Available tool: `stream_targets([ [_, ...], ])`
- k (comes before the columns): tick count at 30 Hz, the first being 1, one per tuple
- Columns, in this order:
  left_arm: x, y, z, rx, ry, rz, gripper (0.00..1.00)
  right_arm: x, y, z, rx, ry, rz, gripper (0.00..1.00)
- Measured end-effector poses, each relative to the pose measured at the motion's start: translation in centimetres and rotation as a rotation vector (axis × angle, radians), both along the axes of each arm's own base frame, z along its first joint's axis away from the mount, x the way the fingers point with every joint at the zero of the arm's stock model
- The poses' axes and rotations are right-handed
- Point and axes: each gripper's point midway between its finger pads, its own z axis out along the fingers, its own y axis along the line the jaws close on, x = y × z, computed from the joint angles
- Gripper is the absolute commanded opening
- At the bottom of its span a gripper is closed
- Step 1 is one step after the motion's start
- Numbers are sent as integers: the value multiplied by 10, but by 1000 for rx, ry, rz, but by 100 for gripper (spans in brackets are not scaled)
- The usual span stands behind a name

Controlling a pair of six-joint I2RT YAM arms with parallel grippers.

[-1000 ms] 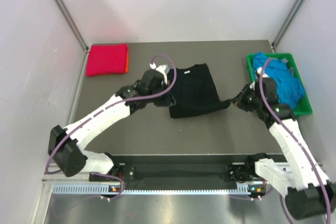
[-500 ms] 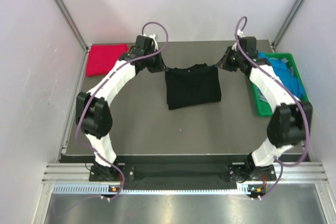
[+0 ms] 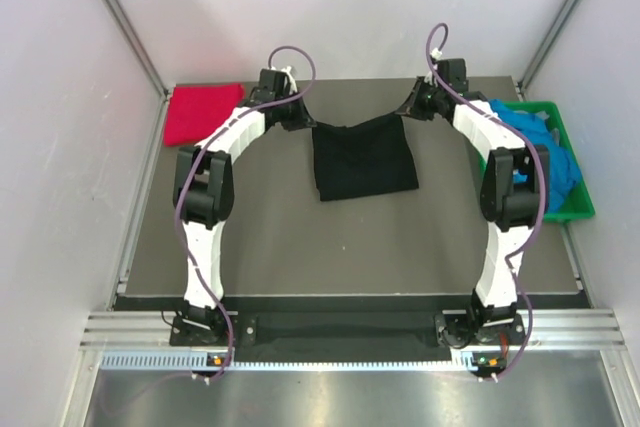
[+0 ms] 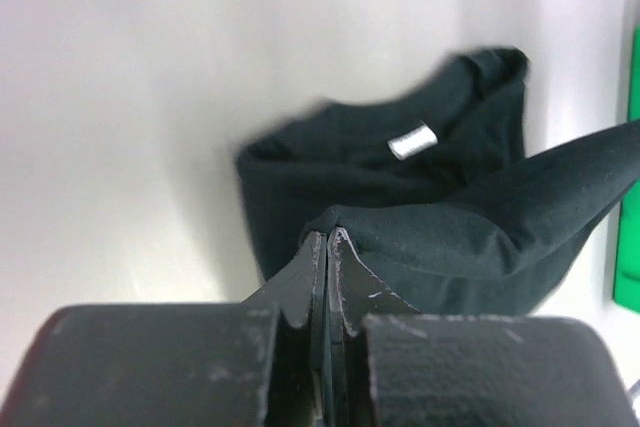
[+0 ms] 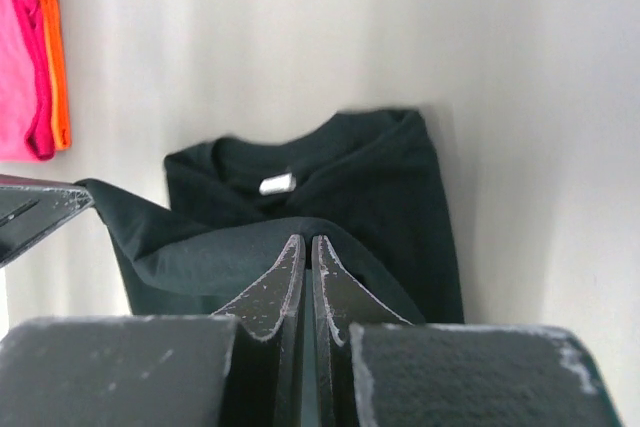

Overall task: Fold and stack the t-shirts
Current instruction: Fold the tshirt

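The left gripper [image 4: 328, 239] is shut tight on one corner of the big, soft black t-shirt [image 3: 365, 162]. The right gripper [image 5: 305, 245] is shut tight on the other corner of the same edge. Both arms reach far out to the back of the table.

The edge they hold goes from left to right, from one gripper to the other. It hangs up in the air and sags a little in the middle. The rest of the black shirt lies flat on the dark grey table top [image 3: 300, 247]. It spreads from the grippers back toward the arm bases. Right under the held edge is the neck end of the shirt, with its small white neck label [image 4: 412, 140].

So the shirt looks bent in half, with the top half not yet laid down. I think the next move is to bring both grippers down together, so the held edge lands straight along the neck end. Each gripper is just as close to its own corner, so both must do it at once.

The folded magenta-red t-shirt [image 3: 200, 114] sits in the far left corner, well apart, with the folded orange t-shirt [image 5: 62, 57] peeking out beside it. The crumpled bright blue t-shirts [image 3: 555, 162] wait in the green plastic crate [image 3: 575, 209] on the right.
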Motion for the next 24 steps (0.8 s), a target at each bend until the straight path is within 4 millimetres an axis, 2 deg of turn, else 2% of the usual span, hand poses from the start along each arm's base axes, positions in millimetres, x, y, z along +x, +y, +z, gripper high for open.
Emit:
stream_targets([
  [3, 15, 5, -17, -22, -2, 11, 1, 10, 1, -15, 2, 5, 0, 1],
  [7, 32, 8, -32, -54, -23, 13, 20, 22, 0, -31, 4, 5, -2, 3],
  [8, 37, 8, -36, -62, -38, 12, 21, 24, 0, -36, 3, 10, -3, 6],
  [9, 41, 9, -39, -65, -49, 10, 22, 27, 0, -40, 4, 16, -5, 14],
  [10, 44, 10, -40, -67, -61, 8, 23, 30, 0, -42, 7, 18, -8, 22],
  [11, 47, 10, -40, -69, -74, 5, 25, 34, 0, -46, 11, 16, -11, 26],
  [15, 58, 16, -33, -55, -126, 3, 30, 46, -4, -49, 13, 7, -18, 25],
  [17, 61, 21, -28, -41, -148, -1, 31, 47, -9, -48, 11, 8, -24, 34],
  [18, 60, 23, -25, -36, -156, -9, 30, 46, -12, -48, 5, 3, -26, 42],
  [20, 53, 24, -20, -37, -161, -22, 29, 39, -18, -50, -10, 12, -21, 49],
  [24, 14, 23, -5, -59, -126, -64, 29, 1, -25, -58, -43, 66, 36, 57],
])
